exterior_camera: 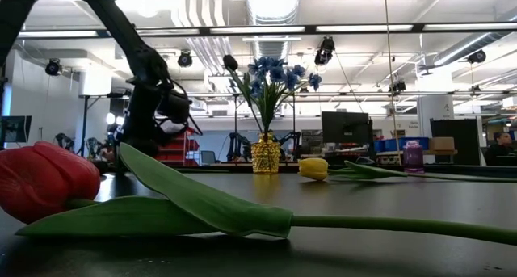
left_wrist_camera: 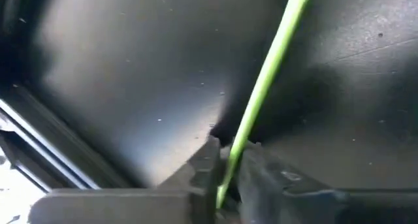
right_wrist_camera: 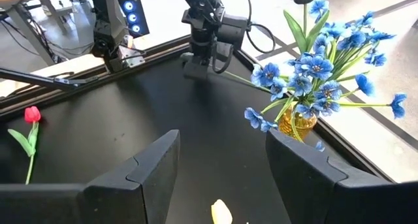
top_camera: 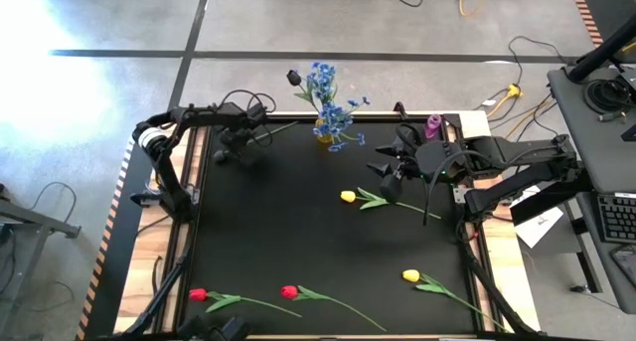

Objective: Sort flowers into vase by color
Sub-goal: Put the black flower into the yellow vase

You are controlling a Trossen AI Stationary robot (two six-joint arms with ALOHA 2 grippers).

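Observation:
A gold vase [top_camera: 325, 135] [exterior_camera: 265, 154] [right_wrist_camera: 297, 123] stands at the table's far edge with blue sprays [top_camera: 333, 107] in it. A black tulip head [top_camera: 294, 78] [exterior_camera: 230, 63] leans out above it, and its stem slants down to the vase mouth. My left gripper [top_camera: 233, 145] [left_wrist_camera: 225, 168] is left of the vase, shut on a green stem. My right gripper [top_camera: 386, 172] [right_wrist_camera: 222, 168] hovers open to the right of the vase. Yellow tulips [top_camera: 348, 196] [top_camera: 410, 275] and red tulips [top_camera: 197, 294] [top_camera: 289, 292] lie flat on the table. My left gripper pinches a green stem [left_wrist_camera: 230, 155] between its two fingers, which come from above and lie across it. The stem [right_wrist_camera: 245, 80] runs along the table toward the vase. Its flower end is hidden at my left gripper, so I cannot tell which flower it is.
A purple bottle [top_camera: 433, 125] stands at the far right corner of the table. A yellow tulip lies on the black mat [top_camera: 298, 232] between the far vase and the tulips along the near edge. Cables lie on the floor beyond the table.

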